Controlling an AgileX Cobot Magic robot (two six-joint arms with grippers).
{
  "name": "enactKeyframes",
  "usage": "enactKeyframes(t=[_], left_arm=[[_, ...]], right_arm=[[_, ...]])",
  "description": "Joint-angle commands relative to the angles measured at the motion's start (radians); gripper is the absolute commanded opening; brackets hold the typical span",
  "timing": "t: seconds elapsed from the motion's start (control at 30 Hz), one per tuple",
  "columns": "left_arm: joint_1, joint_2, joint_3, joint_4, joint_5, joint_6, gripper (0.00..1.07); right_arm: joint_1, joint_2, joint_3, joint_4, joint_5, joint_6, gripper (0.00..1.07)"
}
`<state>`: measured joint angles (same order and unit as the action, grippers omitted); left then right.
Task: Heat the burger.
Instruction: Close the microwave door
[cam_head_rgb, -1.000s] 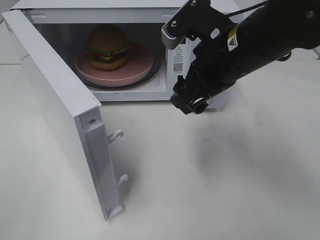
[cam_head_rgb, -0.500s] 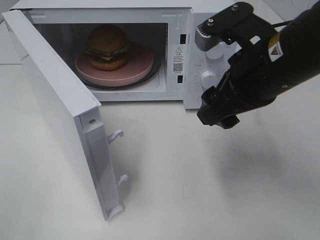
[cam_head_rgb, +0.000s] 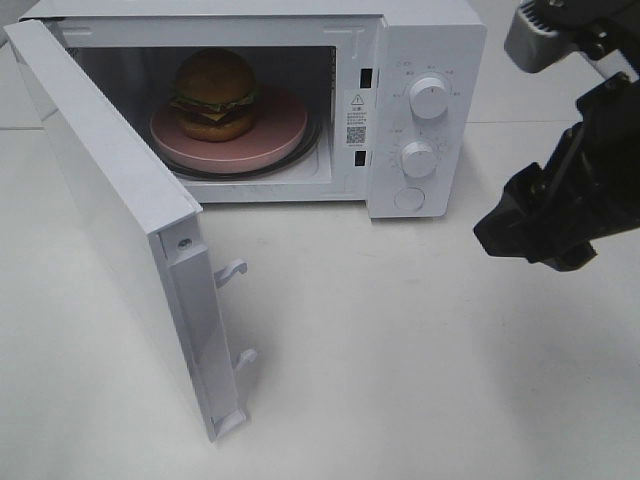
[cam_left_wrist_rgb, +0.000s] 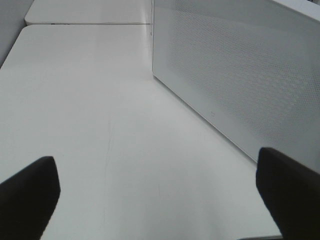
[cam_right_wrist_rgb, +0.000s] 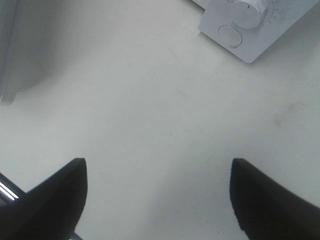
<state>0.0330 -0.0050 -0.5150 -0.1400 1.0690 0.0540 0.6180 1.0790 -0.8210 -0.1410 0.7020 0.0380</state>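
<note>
Black right arm (cam_head_rgb: 560, 200) stood at three o'clock; its black two-fingered right gripper (cam_right_wrist_rgb: 159, 200) was spread wide, the black left gripper (cam_left_wrist_rgb: 160, 200) likewise.

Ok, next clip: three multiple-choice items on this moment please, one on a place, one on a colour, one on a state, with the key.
1. Where is the burger relative to the microwave?
A. on top of it
B. inside it, on the plate
C. outside, in front of it

2. What colour is the plate?
A. pink
B. blue
C. green

3. The microwave door is:
A. shut
B. taken off
C. swung wide open

Key:
1 B, the burger sits on the plate within the cavity.
2 A, the plate's rim around the burger shows pink.
3 C, the door stands out from the front on its hinge side, leaving the cavity exposed.
</note>
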Motion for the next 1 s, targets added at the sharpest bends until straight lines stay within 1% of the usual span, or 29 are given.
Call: enactKeyframes(t=[0.03, 0.27, 0.37, 0.43, 0.5, 0.57, 0.6, 0.63, 0.67, 0.7, 0.73, 0.77, 0.8, 0.87, 0.9, 0.97, 1.0], left_arm=[[0.004, -0.006, 0.0, 0.0, -0.003, -0.003, 1.0], [0.004, -0.006, 0.0, 0.0, -0.003, -0.003, 1.0], [0.004, -0.006, 0.0, 0.0, -0.003, -0.003, 1.0], [0.004, -0.006, 0.0, 0.0, -0.003, -0.003, 1.0], [0.004, -0.006, 0.0, 0.0, -0.003, -0.003, 1.0], [0.004, -0.006, 0.0, 0.0, -0.003, -0.003, 1.0], [0.004, -0.006, 0.0, 0.0, -0.003, -0.003, 1.0], [0.004, -0.006, 0.0, 0.0, -0.003, -0.003, 1.0], [0.004, -0.006, 0.0, 0.0, -0.003, -0.003, 1.0], [0.004, -0.006, 0.0, 0.0, -0.003, -0.003, 1.0], [0.004, -0.006, 0.0, 0.0, -0.003, -0.003, 1.0], [0.004, -0.006, 0.0, 0.0, -0.003, -0.003, 1.0], [0.004, -0.006, 0.0, 0.0, -0.003, -0.003, 1.0], [0.004, -0.006, 0.0, 0.0, -0.003, -0.003, 1.0], [0.004, -0.006, 0.0, 0.0, -0.003, -0.003, 1.0], [0.004, -0.006, 0.0, 0.0, -0.003, -0.003, 1.0], [0.004, -0.006, 0.0, 0.0, -0.003, -0.003, 1.0]], right_arm=[[-0.001, -0.038, 0.004, -0.003, 0.037, 0.018, 0.76], [-0.001, -0.109, 0.014, -0.01, 0.107, 0.036, 0.76], [-0.001, -0.119, 0.022, -0.01, 0.106, 0.036, 0.76], [-0.001, -0.142, 0.042, -0.011, 0.106, 0.036, 0.76], [-0.004, -0.188, 0.09, -0.011, 0.112, 0.048, 0.76], [-0.014, -0.197, 0.101, -0.005, 0.109, 0.053, 0.76], [-0.047, -0.216, 0.124, 0.0, 0.109, 0.055, 0.76], [-0.047, -0.216, 0.124, 0.0, 0.109, 0.055, 0.76], [-0.072, -0.229, 0.136, -0.001, 0.109, 0.055, 0.76], [-0.122, -0.256, 0.156, -0.001, 0.112, 0.054, 0.76], [-0.122, -0.256, 0.156, -0.001, 0.112, 0.054, 0.76], [-0.15, -0.274, 0.163, -0.001, 0.112, 0.054, 0.76], [-0.15, -0.274, 0.163, -0.001, 0.112, 0.054, 0.76], [-0.237, -0.355, 0.186, 0.0, 0.121, 0.062, 0.76], [-0.237, -0.355, 0.186, 0.0, 0.121, 0.062, 0.76], [-0.297, -0.421, 0.203, 0.0, 0.148, 0.073, 0.76], [-0.297, -0.421, 0.203, 0.0, 0.148, 0.073, 0.76]])
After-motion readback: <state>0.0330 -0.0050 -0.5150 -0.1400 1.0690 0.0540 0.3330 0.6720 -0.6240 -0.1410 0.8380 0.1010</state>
